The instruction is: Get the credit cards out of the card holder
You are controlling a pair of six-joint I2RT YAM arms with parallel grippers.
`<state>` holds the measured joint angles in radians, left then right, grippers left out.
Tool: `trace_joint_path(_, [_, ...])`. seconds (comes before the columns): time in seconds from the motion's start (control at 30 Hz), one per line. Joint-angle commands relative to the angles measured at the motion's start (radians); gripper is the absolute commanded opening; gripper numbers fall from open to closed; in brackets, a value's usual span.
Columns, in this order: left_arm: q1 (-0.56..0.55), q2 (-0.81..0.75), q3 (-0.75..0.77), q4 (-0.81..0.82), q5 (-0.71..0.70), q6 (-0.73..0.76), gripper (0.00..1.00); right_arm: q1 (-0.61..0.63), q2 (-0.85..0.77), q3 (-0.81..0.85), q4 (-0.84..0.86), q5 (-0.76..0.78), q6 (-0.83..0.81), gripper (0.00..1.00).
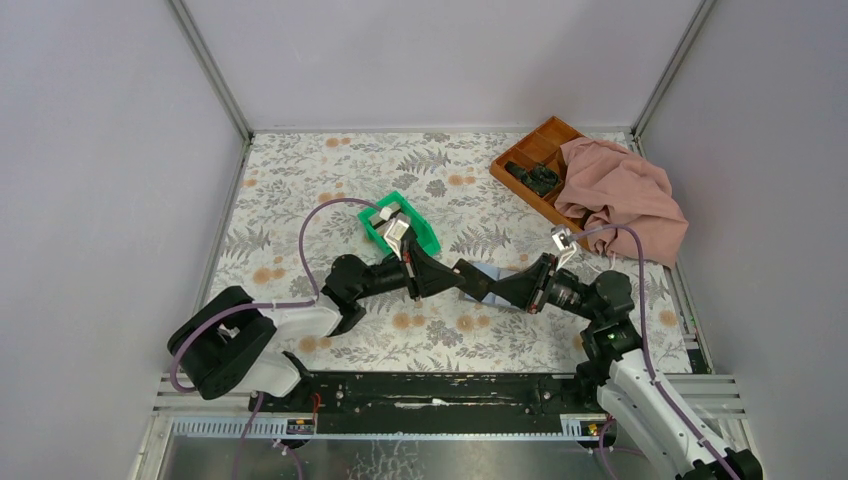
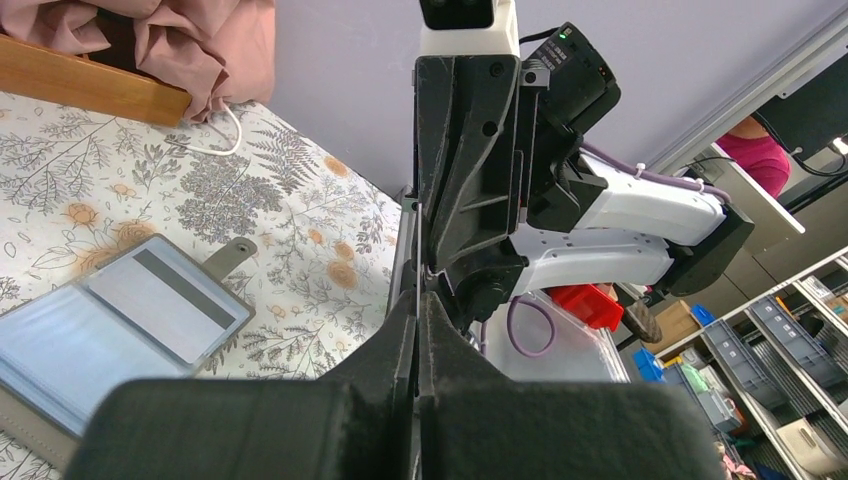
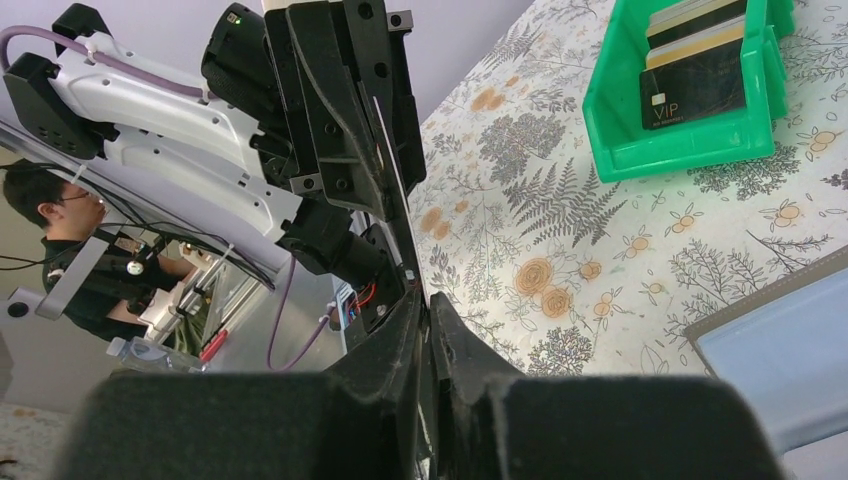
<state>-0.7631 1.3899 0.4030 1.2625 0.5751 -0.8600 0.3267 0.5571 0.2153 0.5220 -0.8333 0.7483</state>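
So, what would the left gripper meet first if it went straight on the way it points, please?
Most likely the black right gripper, facing the left gripper tip to tip; both appear shut on one thin credit card between them.

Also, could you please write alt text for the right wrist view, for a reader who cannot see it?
The right gripper meets the left gripper tip to tip, both closed on a thin credit card seen edge-on. On a floral tablecloth, a green plastic bin holds several cards; a pale blue-grey card holder shows at lower right.
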Motion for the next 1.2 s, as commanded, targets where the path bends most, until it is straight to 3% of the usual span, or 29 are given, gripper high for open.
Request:
trace_joint_path(0.0, [-0.005, 0.017, 0.02, 0.069, 0.017, -0.002, 0.0, 0.006, 0.009, 0.002, 0.123, -0.038, 0.03, 0.12])
trace_joint_path(0.13, [-0.006, 0.022, 0.016, 0.074, 0.024, -0.002, 0.0, 0.005, 0.003, 0.002, 0.12, -0.039, 0.025, 0.12])
trace_joint_path(0.23, [-0.008, 0.022, 0.019, 0.072, 0.034, -0.004, 0.02, 0.006, 0.005, 0.006, 0.108, -0.046, 0.014, 0.0])
trace_joint_path(0.33, [-0.007, 0.013, 0.032, 0.047, 0.055, 0.006, 0.17, 0.006, -0.002, 0.026, 0.045, -0.059, -0.016, 0.0])
trace_joint_path(0.43, [-0.002, -0.017, 0.055, -0.057, 0.087, 0.061, 0.39, 0.006, -0.024, 0.06, -0.061, -0.072, -0.071, 0.0])
trace_joint_path(0.57, [0.011, -0.08, 0.111, -0.256, 0.144, 0.177, 0.52, 0.006, -0.043, 0.084, -0.159, -0.106, -0.106, 0.0])
trace_joint_path(0.77, [0.015, -0.173, 0.237, -0.608, 0.186, 0.419, 0.53, 0.031, 0.017, 0.1, -0.196, -0.164, -0.098, 0.0])
trace_joint_path(0.97, [0.016, -0.184, 0.356, -0.926, 0.272, 0.595, 0.51, 0.127, 0.08, 0.158, -0.342, -0.124, -0.203, 0.0])
trace_joint_path(1.17, [0.013, -0.158, 0.358, -0.966, 0.386, 0.611, 0.48, 0.159, 0.079, 0.208, -0.439, -0.101, -0.259, 0.0])
